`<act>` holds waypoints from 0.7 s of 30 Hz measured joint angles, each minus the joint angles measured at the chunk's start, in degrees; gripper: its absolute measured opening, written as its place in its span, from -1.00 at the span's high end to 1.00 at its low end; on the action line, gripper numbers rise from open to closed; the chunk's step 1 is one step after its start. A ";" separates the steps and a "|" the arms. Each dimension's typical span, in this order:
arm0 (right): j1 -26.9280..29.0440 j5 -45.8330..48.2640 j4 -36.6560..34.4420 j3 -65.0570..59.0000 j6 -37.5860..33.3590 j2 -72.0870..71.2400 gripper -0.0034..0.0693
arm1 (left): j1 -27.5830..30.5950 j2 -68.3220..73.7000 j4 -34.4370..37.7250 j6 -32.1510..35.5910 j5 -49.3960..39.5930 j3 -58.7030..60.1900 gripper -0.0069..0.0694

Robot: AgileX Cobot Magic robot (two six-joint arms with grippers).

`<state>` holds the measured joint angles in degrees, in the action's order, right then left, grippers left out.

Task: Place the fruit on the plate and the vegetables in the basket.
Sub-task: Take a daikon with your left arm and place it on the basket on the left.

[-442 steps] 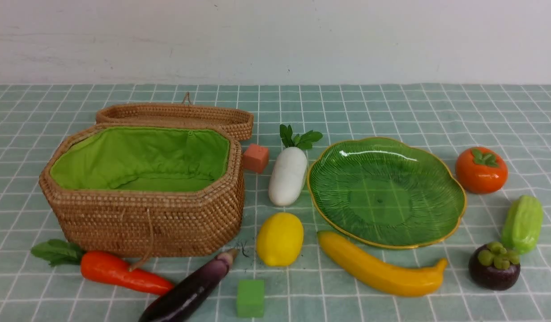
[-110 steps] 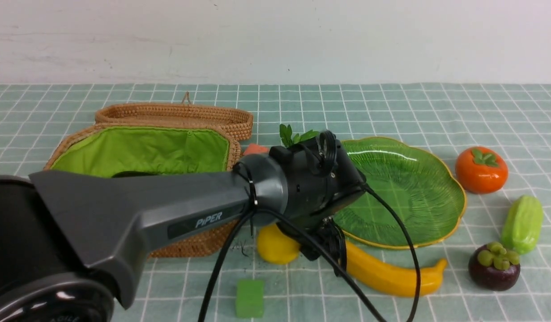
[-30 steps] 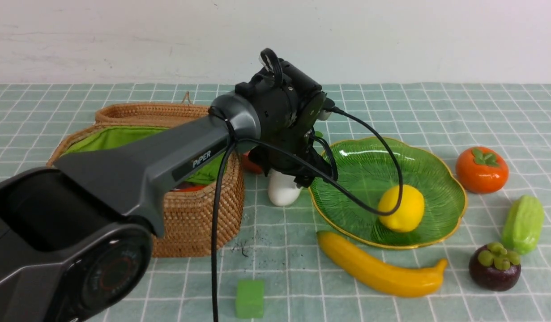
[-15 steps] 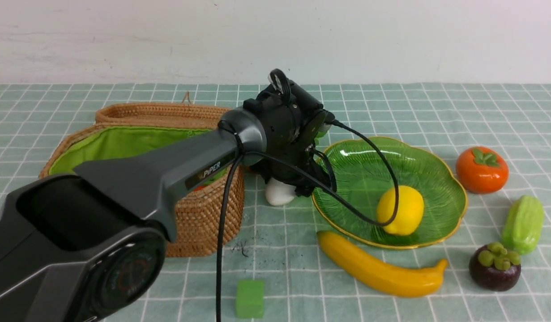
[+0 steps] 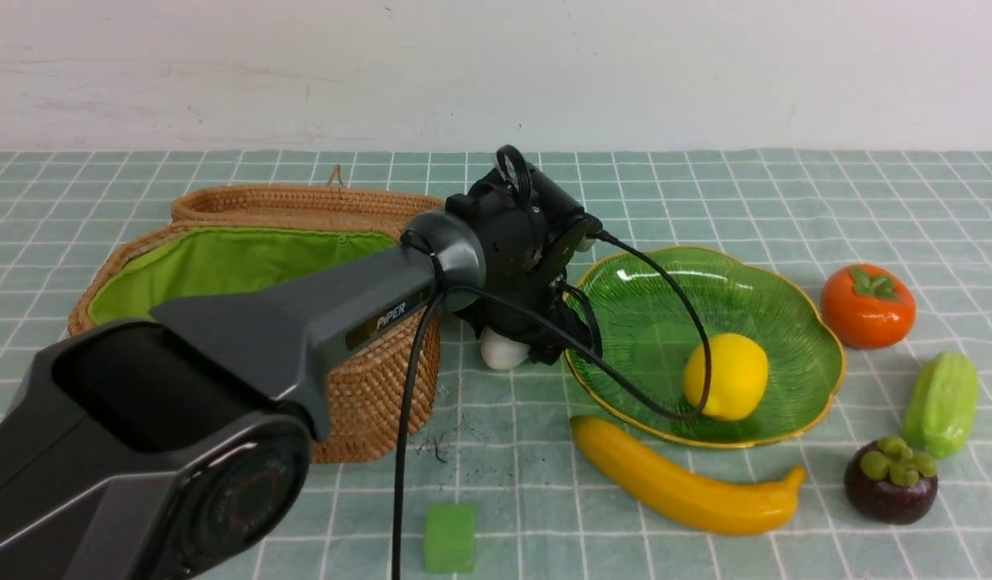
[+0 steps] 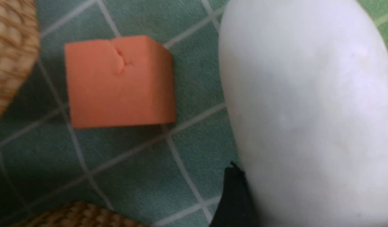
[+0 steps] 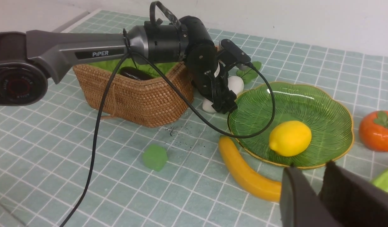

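- Front view: from the robot's own side, facing forward over the worktop (image 5: 786,193) toward the wall (image 5: 496,72); middle distance.
- Left wrist view: very close above radish (image 6: 307,110) and orange cube (image 6: 119,82).
- Right wrist view: raised, oblique, wide; shares plate (image 7: 307,94), lemon (image 7: 290,138), basket (image 7: 140,97) with front.

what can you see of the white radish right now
The white radish is smooth, plump and plastic-looking. It lies on the checked cloth between the basket and the plate, beside an orange-red cube. In the front view the left arm hides all but its rounded end. The right wrist view shows its green leaves at the far end. The left hand is down over it, one dark finger against its side. Whether it is clamped cannot be told.
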<state>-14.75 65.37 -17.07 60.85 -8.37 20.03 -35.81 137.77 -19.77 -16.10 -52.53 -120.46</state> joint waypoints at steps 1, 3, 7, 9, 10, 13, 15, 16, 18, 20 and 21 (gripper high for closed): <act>0.00 0.00 0.01 0.00 0.00 0.00 0.53 | 0.00 0.00 -0.43 0.00 0.08 0.00 -0.45; 0.00 0.00 0.01 0.00 0.00 0.00 0.53 | 0.00 0.00 -0.91 0.00 0.12 0.00 -0.41; 0.00 0.00 0.01 0.00 0.00 0.00 0.54 | 0.00 0.05 -1.20 0.00 0.12 0.00 -0.41; 0.00 0.00 0.01 0.00 0.00 0.00 0.55 | 0.00 0.05 -1.20 0.00 0.12 0.00 -0.41; 0.00 0.00 0.01 0.00 0.00 0.00 0.56 | -0.05 -0.04 -1.20 0.00 0.07 0.00 -0.41; 0.00 0.00 0.01 0.00 0.00 0.00 0.57 | -0.18 -1.32 -0.88 0.06 -1.08 0.00 -0.41; 0.00 -0.29 0.01 0.00 0.00 0.00 0.57 | -0.44 -3.48 -0.22 0.79 -3.00 0.00 -0.41; 0.00 -0.59 0.01 0.00 0.00 0.00 0.57 | -0.45 -4.71 0.20 1.45 -4.09 0.05 -0.41; 0.00 -1.37 0.01 0.00 0.00 0.00 0.57 | -0.57 -8.49 2.32 4.09 -7.13 0.05 -0.41; 0.00 -2.16 0.01 0.00 0.00 0.00 0.57 | -0.57 -12.97 5.67 7.96 -10.20 0.05 -0.41; 0.00 -2.80 0.01 0.00 0.00 0.00 0.57 | -0.62 -14.87 7.31 10.60 -11.85 0.11 -0.41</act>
<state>-14.75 62.57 -17.06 60.85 -8.37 20.03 -36.42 122.90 -12.46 -5.51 -64.37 -120.35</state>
